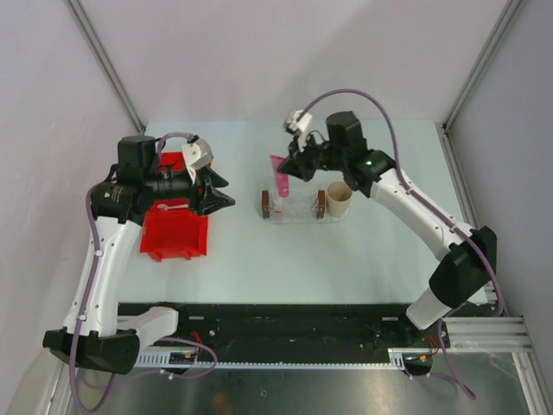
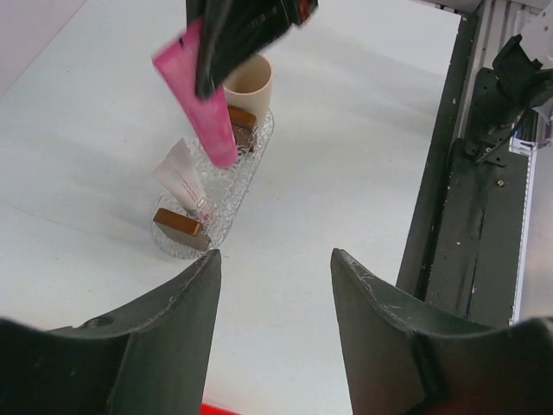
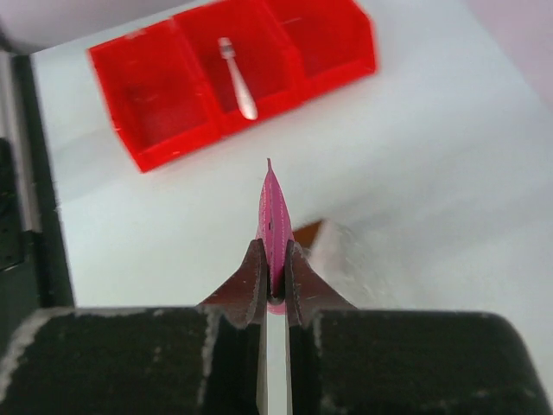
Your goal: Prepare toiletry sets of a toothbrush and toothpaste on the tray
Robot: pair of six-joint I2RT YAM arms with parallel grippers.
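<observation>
We see the right claw (image 3: 275,255) clamped tight on the flat end of the pink tube (image 3: 273,207), which hangs tilted above the tray (image 2: 229,203) with its lower, rounded end down over the clear plastic; whether that end touches the tray we cannot tell. The white tube (image 2: 181,177) already sits in the tray, leaning up beside the brown block (image 2: 181,229) at the end away from the paper cup (image 2: 251,82); a second brown block (image 2: 242,121) marks the other end, just beside the cup. The tray rests near the middle of the pale table (image 1: 363,251). The left claw (image 2: 275,255) hovers over the table between the tray and the red bin (image 1: 177,229), its jaws apart and nothing between them; it points toward the tray. The toothbrush (image 3: 238,82) lies in the middle compartment of the red bin, well apart from the tray; the compartments on either side of it look bare from the right wrist view.
</observation>
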